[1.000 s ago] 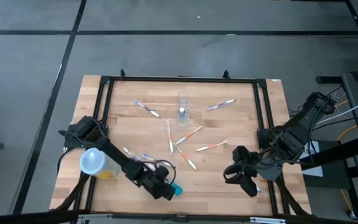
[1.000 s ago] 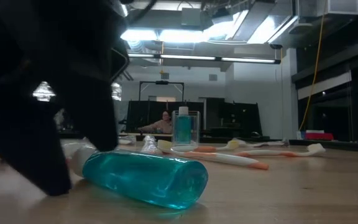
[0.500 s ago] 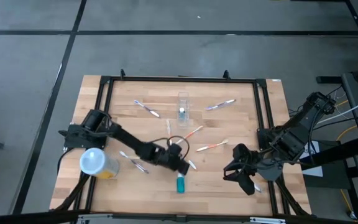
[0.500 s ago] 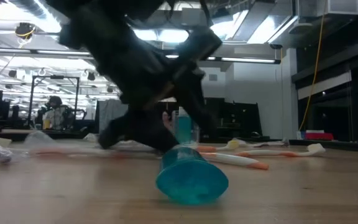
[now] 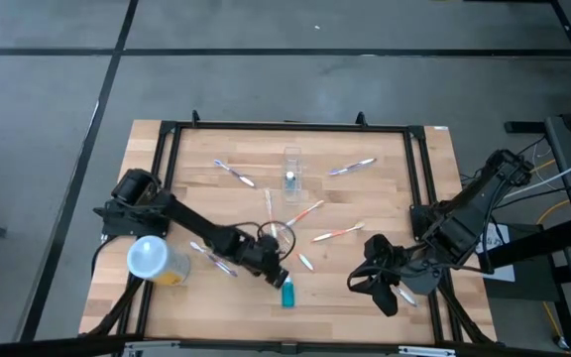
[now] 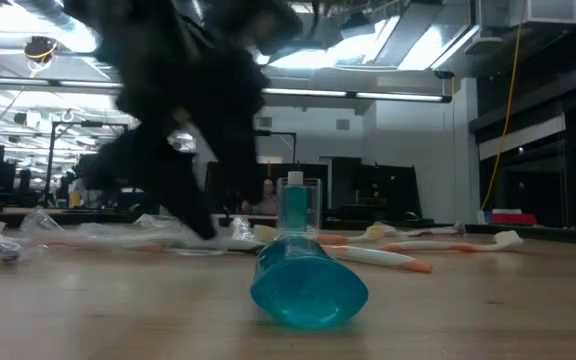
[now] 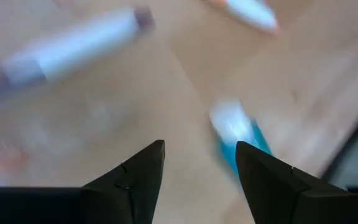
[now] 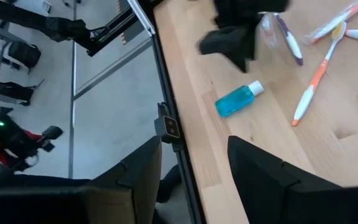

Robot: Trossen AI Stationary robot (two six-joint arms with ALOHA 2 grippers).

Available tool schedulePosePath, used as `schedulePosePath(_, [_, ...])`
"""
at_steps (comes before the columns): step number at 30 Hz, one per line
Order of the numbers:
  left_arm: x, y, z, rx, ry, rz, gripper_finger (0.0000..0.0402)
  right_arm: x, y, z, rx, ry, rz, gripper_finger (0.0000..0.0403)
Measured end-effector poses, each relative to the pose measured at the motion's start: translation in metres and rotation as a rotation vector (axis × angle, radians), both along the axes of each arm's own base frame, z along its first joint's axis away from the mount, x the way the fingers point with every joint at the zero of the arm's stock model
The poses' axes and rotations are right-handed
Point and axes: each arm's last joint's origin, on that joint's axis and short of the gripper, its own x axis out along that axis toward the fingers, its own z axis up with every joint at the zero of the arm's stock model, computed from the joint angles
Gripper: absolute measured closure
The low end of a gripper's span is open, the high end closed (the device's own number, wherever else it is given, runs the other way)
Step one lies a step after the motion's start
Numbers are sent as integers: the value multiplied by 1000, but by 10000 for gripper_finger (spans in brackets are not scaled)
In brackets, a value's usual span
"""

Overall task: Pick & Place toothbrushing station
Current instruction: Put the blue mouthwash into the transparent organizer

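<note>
The small clear plastic cup-like holder [image 5: 292,167] is standing upright near the far middle of the pale wooden worktop [image 5: 385,203], with a small white-capped teal bottle inside it. In the low view the holder [image 6: 298,205] is showing behind a teal translucent bottle with a white cap [image 6: 308,280], which is lying on its side with its base toward that camera.

The left gripper [image 5: 271,270] is reaching low over the worktop's middle, just beside the cap end of the teal bottle [image 5: 286,294] and apart from the holder. Its jaws are standing spread and are gripping nothing; in the left wrist view the two dark fingertips [image 7: 143,169] are framing bare wood, with the bottle [image 7: 241,134] lying just ahead of them.

The right gripper [image 5: 377,286] is waiting near the worktop's near right corner, its jaws spread and empty; the right wrist view is showing the teal bottle [image 8: 238,99] farther off.

Several orange-and-white and purple-and-white toothbrushes [image 5: 335,234] are lying scattered between the holder and the grippers. A yellow tub with a pale round lid [image 5: 152,260] is sitting at the near left edge.
</note>
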Motion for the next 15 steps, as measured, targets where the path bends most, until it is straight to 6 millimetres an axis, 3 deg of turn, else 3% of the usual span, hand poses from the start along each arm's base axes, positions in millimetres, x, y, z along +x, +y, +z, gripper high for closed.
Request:
schedulePosePath(7, [-7, -34, 6, -93, -88, 117, 206, 2, 2, -3, -4, 2, -5, 215])
schedulePosePath(15, [-10, -43, 5, -72, -129, 182, 205, 2, 2, -2, -7, -2, -11, 215])
